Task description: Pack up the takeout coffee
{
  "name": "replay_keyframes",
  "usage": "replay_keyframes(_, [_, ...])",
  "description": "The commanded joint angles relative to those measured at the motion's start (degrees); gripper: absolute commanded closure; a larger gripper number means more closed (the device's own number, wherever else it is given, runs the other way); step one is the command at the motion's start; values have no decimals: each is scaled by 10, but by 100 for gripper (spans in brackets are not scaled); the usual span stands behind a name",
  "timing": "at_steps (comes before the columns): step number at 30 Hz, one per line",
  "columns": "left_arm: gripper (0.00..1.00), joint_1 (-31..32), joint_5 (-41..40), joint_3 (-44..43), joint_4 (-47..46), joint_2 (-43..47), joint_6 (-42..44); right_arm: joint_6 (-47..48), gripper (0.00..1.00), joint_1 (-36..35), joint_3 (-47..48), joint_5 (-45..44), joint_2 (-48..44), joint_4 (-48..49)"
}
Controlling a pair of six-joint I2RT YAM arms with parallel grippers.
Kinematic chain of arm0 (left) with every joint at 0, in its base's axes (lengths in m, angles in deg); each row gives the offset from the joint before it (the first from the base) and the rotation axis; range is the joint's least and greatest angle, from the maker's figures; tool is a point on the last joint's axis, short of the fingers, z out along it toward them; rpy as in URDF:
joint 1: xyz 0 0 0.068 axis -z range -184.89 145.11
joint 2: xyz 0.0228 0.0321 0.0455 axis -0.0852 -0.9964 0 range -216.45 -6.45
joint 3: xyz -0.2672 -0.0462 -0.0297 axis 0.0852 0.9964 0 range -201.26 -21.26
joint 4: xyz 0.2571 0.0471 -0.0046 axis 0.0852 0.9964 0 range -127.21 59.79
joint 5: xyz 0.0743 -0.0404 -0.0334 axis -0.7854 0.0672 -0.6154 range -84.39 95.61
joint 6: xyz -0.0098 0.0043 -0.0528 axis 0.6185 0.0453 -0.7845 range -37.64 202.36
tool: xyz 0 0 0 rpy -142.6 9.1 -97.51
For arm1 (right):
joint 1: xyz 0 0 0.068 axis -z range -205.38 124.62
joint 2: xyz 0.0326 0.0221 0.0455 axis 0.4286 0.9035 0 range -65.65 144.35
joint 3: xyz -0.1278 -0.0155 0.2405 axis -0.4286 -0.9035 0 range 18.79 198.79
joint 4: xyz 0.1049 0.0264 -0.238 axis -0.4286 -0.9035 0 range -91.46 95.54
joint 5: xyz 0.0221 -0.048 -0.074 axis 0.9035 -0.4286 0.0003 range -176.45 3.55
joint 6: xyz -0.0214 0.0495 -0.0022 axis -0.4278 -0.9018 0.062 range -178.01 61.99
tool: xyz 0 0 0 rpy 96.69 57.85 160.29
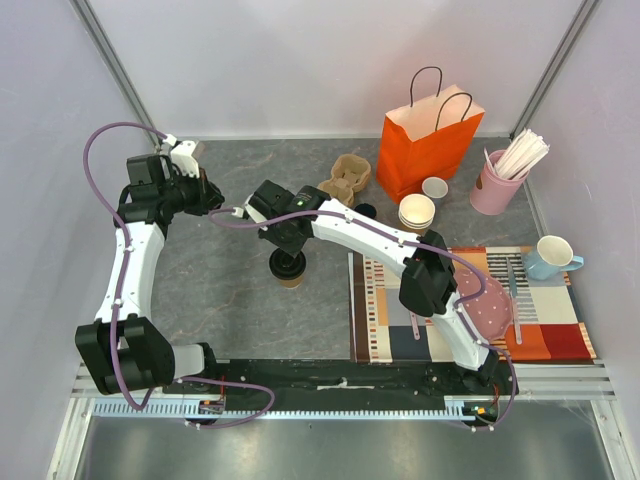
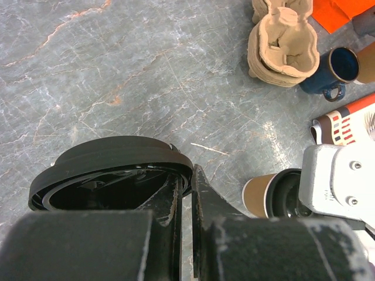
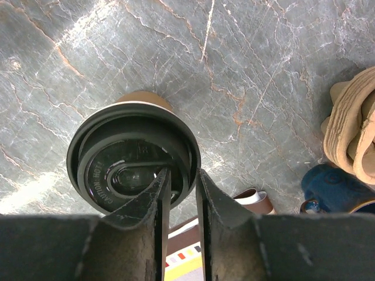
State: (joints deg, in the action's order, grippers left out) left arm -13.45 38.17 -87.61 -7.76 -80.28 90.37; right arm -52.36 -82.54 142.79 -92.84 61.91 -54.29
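The takeout coffee [image 1: 288, 268], a brown paper cup under a black lid [image 3: 132, 161], stands upright on the grey table just left of the striped mat. My right gripper [image 3: 183, 174] hovers right over it. One finger sits inside the lid's rim and the other outside, with a visible gap, so the jaws are open and not pinching. My left gripper [image 2: 190, 172] is farther back and left [image 1: 205, 195], shut on the rim of a loose black lid [image 2: 105, 158] held above the table. The coffee also appears in the left wrist view [image 2: 263, 196].
An orange paper bag [image 1: 425, 140] stands at the back. A pulp cup carrier [image 1: 345, 180], a dark blue mug [image 1: 366, 211] and a stack of lidless cups [image 1: 417, 212] sit in front of it. A pink holder [image 1: 497, 185], a light blue mug [image 1: 550, 258] and the striped mat [image 1: 540, 335] lie to the right.
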Motion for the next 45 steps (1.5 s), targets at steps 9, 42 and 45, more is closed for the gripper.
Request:
replay_keyframes(9, [98,-1,64,-3,-16,13,7,2,52,-1,43,10,-21,5])
replay_keyframes(42, [98,70,516,-170,396,26,488,-406,37,164,-322,516,-346,665])
replay_keyframes(45, [98,71,517,-171,402,26,493,-407,39,151,-320,517,-337,667])
